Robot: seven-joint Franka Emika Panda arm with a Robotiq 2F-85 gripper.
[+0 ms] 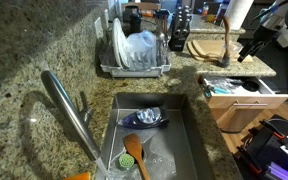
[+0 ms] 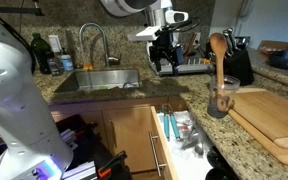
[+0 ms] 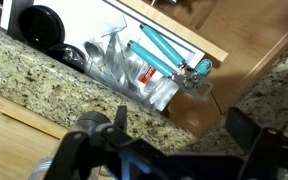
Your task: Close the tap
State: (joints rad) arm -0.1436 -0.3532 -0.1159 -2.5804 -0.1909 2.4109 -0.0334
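The tap (image 1: 69, 110) is a long brushed silver spout that slants over the sink, with a thin lever handle (image 1: 81, 101) near its base. In an exterior view it is a curved arch (image 2: 94, 38) behind the sink. My gripper (image 1: 246, 47) hangs in the air over the counter and the open drawer, far from the tap. It also shows in an exterior view (image 2: 164, 60). In the wrist view its fingers (image 3: 184, 135) are spread apart with nothing between them, above the granite counter edge.
The sink (image 1: 189, 140) holds a bottle, a green brush and a wooden spoon. A dish rack (image 1: 134, 55) stands behind it. An open drawer (image 2: 179, 130) with utensils juts from the cabinet. A jar with a wooden spoon (image 2: 219, 75) and a cutting board (image 2: 274, 120) sit on the counter.
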